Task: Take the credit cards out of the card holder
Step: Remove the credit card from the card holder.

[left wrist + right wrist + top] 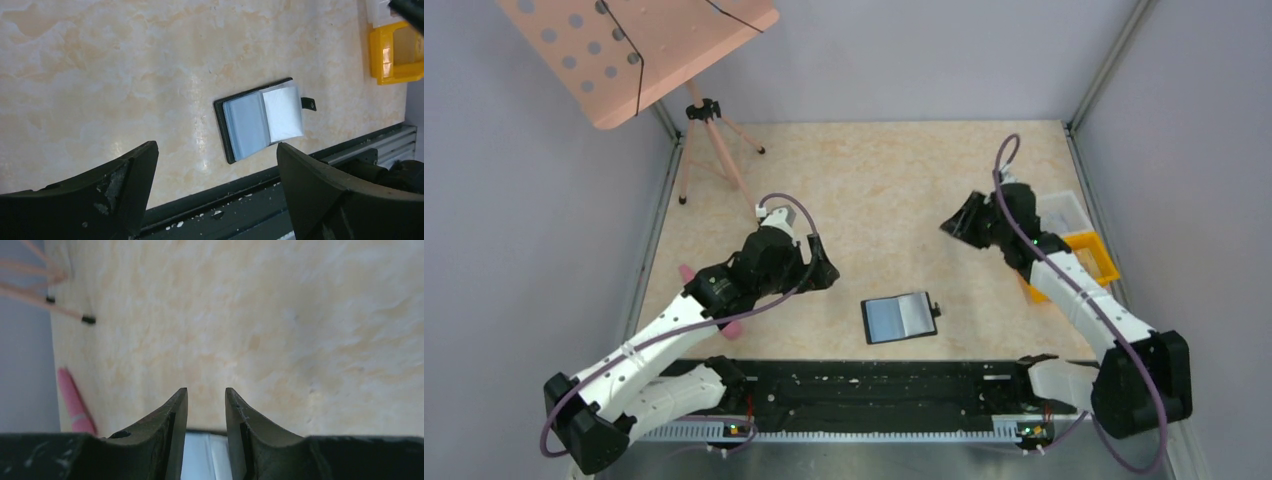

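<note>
Both apart — L gripper [216,146] wide, R gripper [206,389] narrow gap — card holder [899,318] flat on table [874,190].

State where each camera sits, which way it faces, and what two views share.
Top external: above and behind the bases, looking down at the table; both arms, left gripper and right gripper show.
Left wrist: on the left arm, facing the card holder and yellow bin; its open fingers show.
Right wrist: on the right arm, facing across the table to the stand's pink legs; its narrowly parted fingers show.
Shared: card holder and yellow bin, in top and left wrist.
</note>
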Controlling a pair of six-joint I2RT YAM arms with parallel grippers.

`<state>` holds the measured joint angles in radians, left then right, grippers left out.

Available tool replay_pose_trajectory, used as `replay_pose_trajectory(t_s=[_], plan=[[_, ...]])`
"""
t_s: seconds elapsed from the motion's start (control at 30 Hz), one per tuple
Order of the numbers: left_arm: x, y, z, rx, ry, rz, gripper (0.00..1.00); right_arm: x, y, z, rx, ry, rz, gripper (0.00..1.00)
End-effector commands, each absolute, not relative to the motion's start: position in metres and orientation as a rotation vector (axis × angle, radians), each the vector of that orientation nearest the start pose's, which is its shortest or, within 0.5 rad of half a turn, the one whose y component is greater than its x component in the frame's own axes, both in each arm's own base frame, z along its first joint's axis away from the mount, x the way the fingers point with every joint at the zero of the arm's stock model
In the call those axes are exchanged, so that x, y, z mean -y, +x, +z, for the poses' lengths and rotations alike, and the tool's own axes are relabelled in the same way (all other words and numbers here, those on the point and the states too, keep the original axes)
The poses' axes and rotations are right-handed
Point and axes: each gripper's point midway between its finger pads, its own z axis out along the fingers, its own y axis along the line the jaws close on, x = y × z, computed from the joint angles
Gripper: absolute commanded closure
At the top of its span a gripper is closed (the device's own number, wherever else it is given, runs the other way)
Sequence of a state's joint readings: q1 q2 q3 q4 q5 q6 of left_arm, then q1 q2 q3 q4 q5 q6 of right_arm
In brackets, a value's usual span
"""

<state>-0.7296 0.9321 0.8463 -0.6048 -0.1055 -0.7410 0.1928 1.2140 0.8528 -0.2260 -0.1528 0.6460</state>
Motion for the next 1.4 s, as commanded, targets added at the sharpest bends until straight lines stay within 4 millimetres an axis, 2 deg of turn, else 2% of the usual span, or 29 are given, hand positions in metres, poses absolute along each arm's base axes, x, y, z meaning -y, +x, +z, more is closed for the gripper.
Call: replay_pose_trajectory(t_s=[0.0, 0.1, 0.17, 0.33, 0.4, 0.53, 0.63, 0.7, 0.73, 0.8, 0.97, 1.1, 1.23, 1.37], plan=[[0.208, 0.197, 0.187, -2.332, -0.116, -0.805, 0.06, -0.188, 0.280, 0.161, -2.237, 0.190, 0.888, 0.66], [0.201, 0.195, 0.178, -2.341, -0.144, -0.780, 0.07, -0.220, 0.237, 0.138, -2.329, 0.130, 0.933, 0.63], [0.194, 0.194, 0.172, -2.338, -0.164, -0.746, 0.07, -0.236, 0.216, 0.128, -2.367, 0.091, 0.923, 0.59], [0.167, 0.194, 0.162, -2.311, -0.219, -0.612, 0.08, -0.266, 0.185, 0.114, -2.421, 0.026, 0.897, 0.50], [0.157, 0.195, 0.163, -2.289, -0.241, -0.574, 0.08, -0.271, 0.183, 0.111, -2.422, 0.010, 0.837, 0.44], [0.150, 0.194, 0.169, -2.267, -0.231, -0.547, 0.07, -0.286, 0.177, 0.102, -2.451, -0.056, 0.745, 0.42], [0.147, 0.194, 0.171, -2.260, -0.221, -0.532, 0.07, -0.287, 0.179, 0.091, -2.462, -0.070, 0.640, 0.39], [0.144, 0.194, 0.170, -2.256, -0.220, -0.517, 0.07, -0.289, 0.180, 0.084, -2.473, -0.076, 0.599, 0.33], [0.143, 0.194, 0.170, -2.255, -0.219, -0.515, 0.07, -0.290, 0.180, 0.079, -2.482, -0.081, 0.572, 0.23], [0.142, 0.193, 0.170, -2.249, -0.220, -0.517, 0.07, -0.290, 0.180, 0.070, -2.503, -0.097, 0.497, 0.19], [0.136, 0.192, 0.174, -2.219, -0.235, -0.515, 0.07, -0.293, 0.182, 0.051, -2.547, -0.142, 0.331, 0.19], [0.131, 0.190, 0.180, -2.191, -0.251, -0.516, 0.07, -0.294, 0.181, 0.036, -2.580, -0.170, 0.230, 0.24], [0.127, 0.187, 0.183, -2.173, -0.263, -0.531, 0.07, -0.293, 0.178, 0.025, -2.601, -0.198, 0.183, 0.36], [0.126, 0.185, 0.184, -2.169, -0.266, -0.536, 0.07, -0.295, 0.179, 0.027, -2.594, -0.202, 0.194, 0.48]])
